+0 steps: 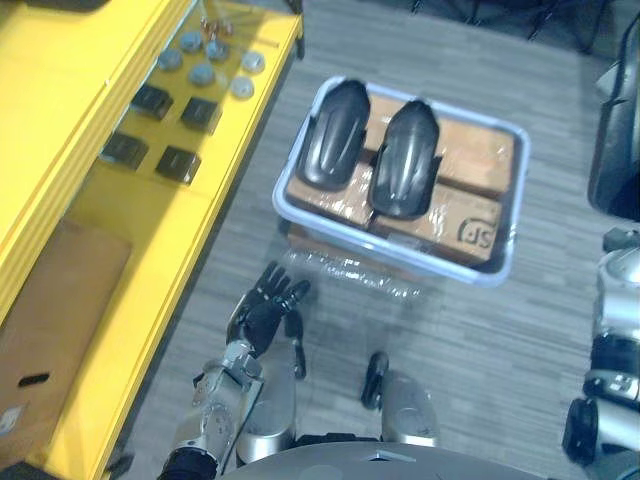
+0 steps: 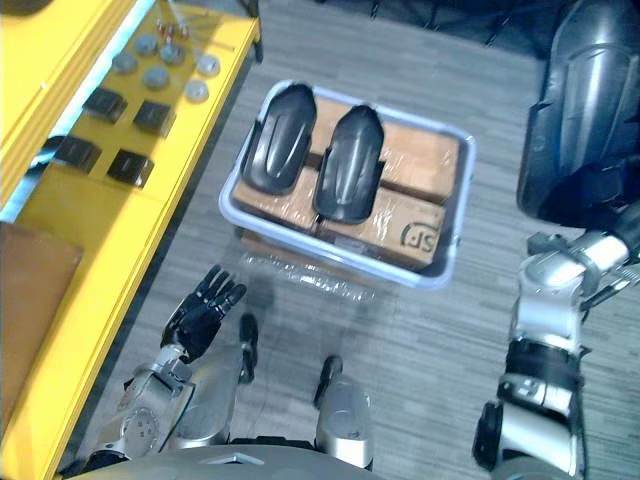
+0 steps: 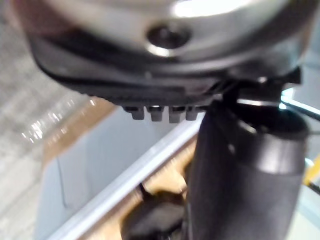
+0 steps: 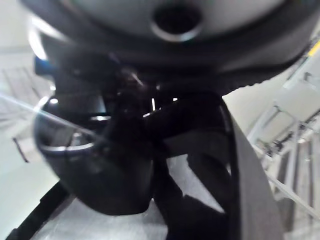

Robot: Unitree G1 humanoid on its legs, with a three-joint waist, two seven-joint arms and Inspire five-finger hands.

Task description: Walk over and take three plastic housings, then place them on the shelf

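- The bin (image 1: 520, 180) sits on a plastic-wrapped cardboard box and serves as the landmark. The yellow shelf (image 1: 130, 260) runs along the robot's left of it.
- Two black housings lie side by side on the boxes (image 1: 470, 160) that fill the bin: the shelf-side housing (image 1: 333, 135) and the outer housing (image 1: 405, 160). Both lie hollow side down and touch or nearly touch. The boxes keep them high in the bin, which should make them easy to reach from above.
- The raised housing (image 2: 585, 110) is up in the air to the robot's right of the bin, at the end of the right arm. It hangs well clear of the bin's rim, probably so it will not knock the other two.
- The right hand (image 4: 110, 150) appears clamped on that housing. In the right wrist view its dark fingers seem wrapped round the shell's edge, though the shapes merge and the exact grip is hard to read.
- The left hand (image 1: 262, 312) hangs on the robot's side of the bin, between bin and shelf. Its fingers are spread and loose and hold nothing, so it looks free for the next pick.
- By my reading one housing is taken and two are left.
- On the shelf, level with the bin, lie black blocks (image 1: 152, 100) and grey discs (image 1: 200, 73). Placing will need a bare stretch beside them.
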